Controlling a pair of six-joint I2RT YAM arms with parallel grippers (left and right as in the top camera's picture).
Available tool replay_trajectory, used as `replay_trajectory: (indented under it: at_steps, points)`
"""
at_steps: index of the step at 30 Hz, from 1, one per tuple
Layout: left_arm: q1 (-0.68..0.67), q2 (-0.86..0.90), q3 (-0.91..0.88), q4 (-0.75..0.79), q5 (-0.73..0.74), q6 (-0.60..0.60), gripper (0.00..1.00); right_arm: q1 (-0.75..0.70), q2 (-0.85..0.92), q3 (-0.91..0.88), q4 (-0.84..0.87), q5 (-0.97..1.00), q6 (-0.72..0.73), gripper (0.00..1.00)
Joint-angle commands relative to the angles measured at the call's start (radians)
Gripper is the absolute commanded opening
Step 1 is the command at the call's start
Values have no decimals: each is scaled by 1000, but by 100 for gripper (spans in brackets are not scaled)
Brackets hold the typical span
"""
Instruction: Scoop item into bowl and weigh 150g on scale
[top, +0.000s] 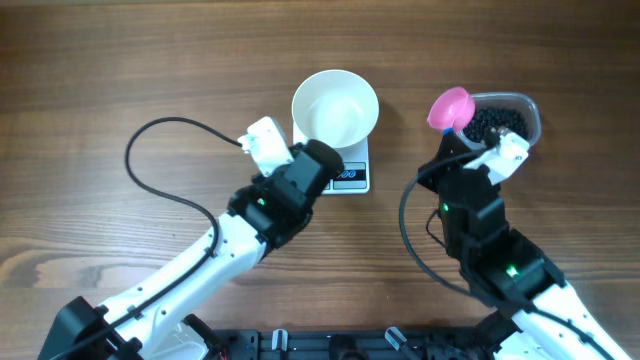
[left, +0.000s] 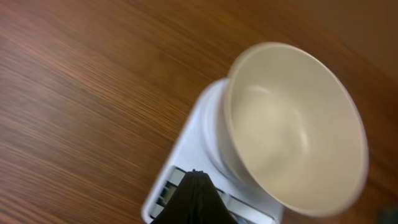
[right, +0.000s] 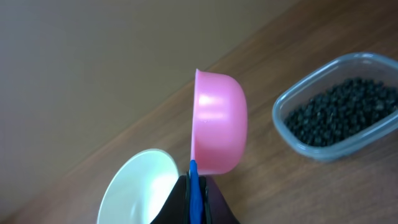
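Note:
The white bowl (top: 335, 108) stands on the white scale (top: 356, 178), and its inside shows nothing in it (left: 292, 124). My left gripper (top: 336, 168) is shut with nothing in it, its tip (left: 196, 174) right over the front edge of the scale (left: 186, 149) by the display. My right gripper (right: 195, 182) is shut on the blue handle of a pink scoop (right: 217, 124). The scoop (top: 450, 106) hangs on its side at the left rim of a clear tub (top: 525, 105). In the tub lies the item (right: 342, 112), a dark heap of black pellets. No pellets show in the scoop.
The clear tub (right: 314, 146) sits on the wooden table to the right of the bowl (right: 140, 186). A black cable (top: 160, 180) loops over the table left of the left arm. Another cable (top: 408, 230) hangs beside the right arm.

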Motion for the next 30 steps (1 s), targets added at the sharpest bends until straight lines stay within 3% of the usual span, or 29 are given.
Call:
replay_trajectory:
  at_steps: [1,7,14,18,23,30]
  points:
    - [73,-5,-2,-53,-48,13,4,-46,57,12,62,60,-31,4]
    - [95,-7,-3,-55,7,13,4,-105,72,12,148,10,-145,5]
    - [63,-7,-2,-55,198,13,4,-131,64,12,144,-34,-143,4]
    - [-2,-7,-3,-54,214,0,4,-131,39,12,141,-103,-144,4]
    - [-100,20,-3,-63,154,-142,4,-131,2,12,105,-201,-159,4]
    - [-120,114,-3,-62,121,-290,4,-131,-5,12,3,-335,-207,4]
